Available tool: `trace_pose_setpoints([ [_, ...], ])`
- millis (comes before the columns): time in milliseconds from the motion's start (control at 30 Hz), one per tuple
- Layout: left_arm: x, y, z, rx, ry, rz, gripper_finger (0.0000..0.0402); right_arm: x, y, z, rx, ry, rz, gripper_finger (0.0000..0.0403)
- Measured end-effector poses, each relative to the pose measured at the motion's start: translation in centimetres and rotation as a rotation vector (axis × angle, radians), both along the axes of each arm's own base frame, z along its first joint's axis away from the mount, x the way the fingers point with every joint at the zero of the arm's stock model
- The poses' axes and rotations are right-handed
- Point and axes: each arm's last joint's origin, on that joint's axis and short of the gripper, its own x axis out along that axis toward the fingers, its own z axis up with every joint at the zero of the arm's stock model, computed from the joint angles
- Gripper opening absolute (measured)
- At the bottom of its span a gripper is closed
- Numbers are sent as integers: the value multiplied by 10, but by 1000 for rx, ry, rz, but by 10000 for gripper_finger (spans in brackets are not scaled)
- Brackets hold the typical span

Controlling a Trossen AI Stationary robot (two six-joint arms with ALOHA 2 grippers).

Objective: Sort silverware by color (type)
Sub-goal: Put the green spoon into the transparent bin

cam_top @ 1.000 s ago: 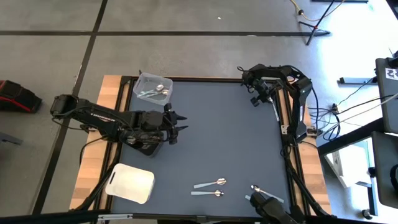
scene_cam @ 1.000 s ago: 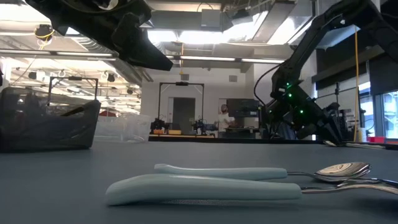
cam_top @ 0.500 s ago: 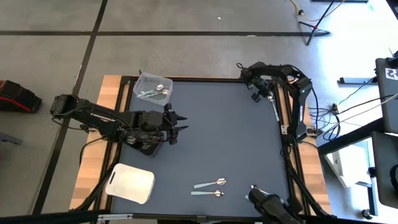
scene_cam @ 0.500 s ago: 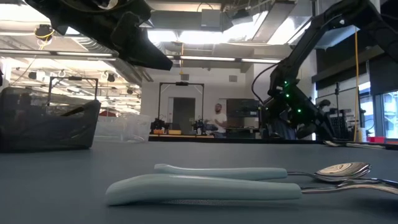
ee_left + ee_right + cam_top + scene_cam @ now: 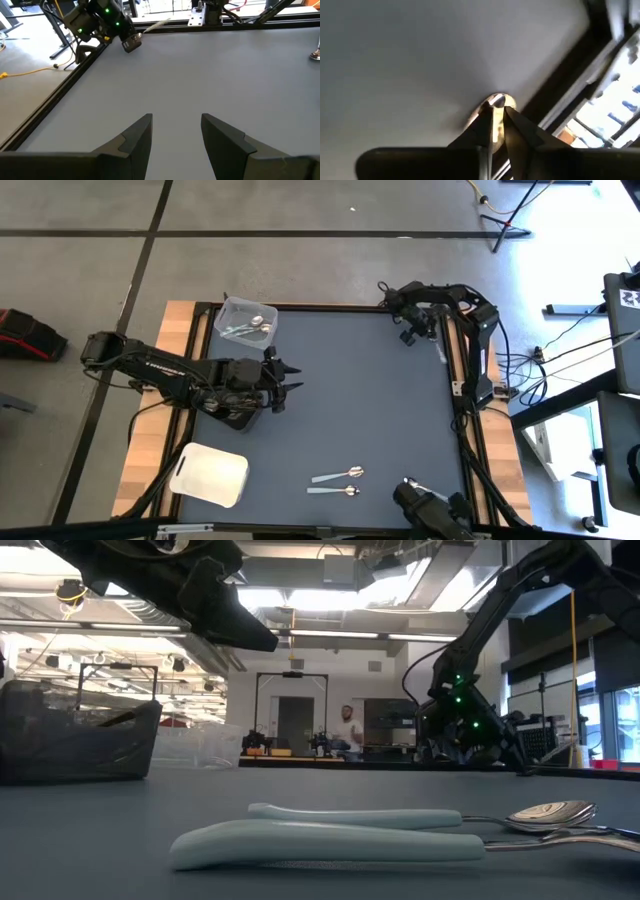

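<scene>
My right gripper (image 5: 410, 332) is at the table's far right corner, shut on a silver spoon whose bowl (image 5: 495, 100) shows just past the fingertips. A pale handle (image 5: 156, 23) sticks out behind that gripper toward the table's black frame. My left gripper (image 5: 290, 378) hangs open over the table's left middle with nothing between its fingers. Two spoons with pale blue handles (image 5: 336, 476) (image 5: 332, 491) lie flat near the front edge, and a third spoon (image 5: 409, 480) lies to their right. A clear tub (image 5: 247, 320) at the far left holds a few spoons. My right gripper pinches the spoon between its two fingers just behind the bowl (image 5: 494, 117). The fingers slant down from the left, running along the spoon. The bowl lies on or just over the table, and I cannot tell which.
A white rounded tray (image 5: 210, 473) lies at the near left. The black frame (image 5: 555, 95) runs close beside my right gripper. A dark object (image 5: 428, 505) is at the near right edge, beside the third spoon. Open blue-grey table lies between the two arms.
My right gripper has turned at the wrist, and its tip has swung a little toward the table's far left. My left arm has kept still, and the spoons near the front edge have not moved.
</scene>
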Motion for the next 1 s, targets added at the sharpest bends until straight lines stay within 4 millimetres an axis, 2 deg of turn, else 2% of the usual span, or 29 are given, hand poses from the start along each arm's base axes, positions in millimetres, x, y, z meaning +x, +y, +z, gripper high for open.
trace_pose_setpoints([
  [333, 0, 0, 0, 0, 0, 0, 165, 46, 21, 2, 7, -126, 179, 34],
  [500, 0, 0, 0, 0, 0, 0, 165, 81, 36, 16, 1, -241, 273, 34],
  [633, 0, 0, 0, 0, 0, -1, 165, 109, 55, 25, 61, -353, 358, 34],
  [767, 0, 0, 0, 0, 0, -1, 165, 129, 73, 35, 80, -373, 457, 35],
  [900, 0, 0, 0, 0, 0, -1, 165, 131, 87, 59, 77, -374, 502, 35],
  [1000, 0, -2, 0, 0, 4, -6, 165, 118, 98, 86, 66, -396, 535, 35],
])
